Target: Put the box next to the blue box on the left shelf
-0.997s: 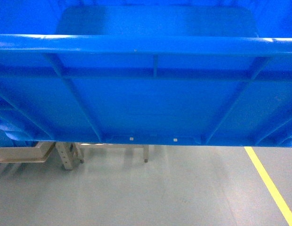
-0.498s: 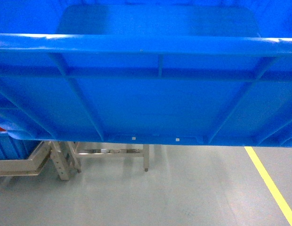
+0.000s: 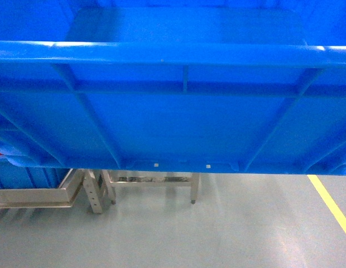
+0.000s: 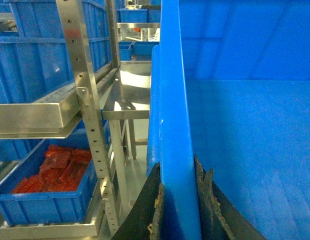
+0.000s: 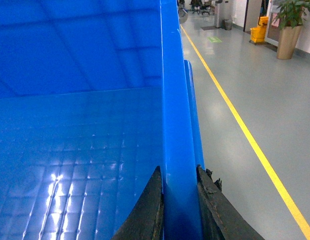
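The box (image 3: pixel 184 128), a large open-top blue crate with ribbed walls and two pale dots at its base edge, fills most of the head view, held off the floor. My left gripper (image 4: pixel 176 166) is shut on the box's left rim (image 4: pixel 172 100), one black finger on each side of the wall. My right gripper (image 5: pixel 177 170) is shut on the right rim (image 5: pixel 172 75) in the same way. The left shelf (image 4: pixel 87 95), a metal rack, stands just left of the box. Blue crates (image 4: pixel 30 65) sit on it. Neither gripper shows in the head view.
A low blue crate of red parts (image 4: pixel 50 175) sits at the rack's bottom level. Metal rack legs (image 3: pixel 97 195) and a steel table frame (image 3: pixel 162 181) stand on the grey floor under the box. A yellow floor line (image 5: pixel 245 135) runs on the right, with a potted plant (image 5: pixel 287 30) beyond.
In the head view the rack legs, table frame and yellow line have shifted right, and a blue crate has come into view at lower left. Both grippers still hold the box.
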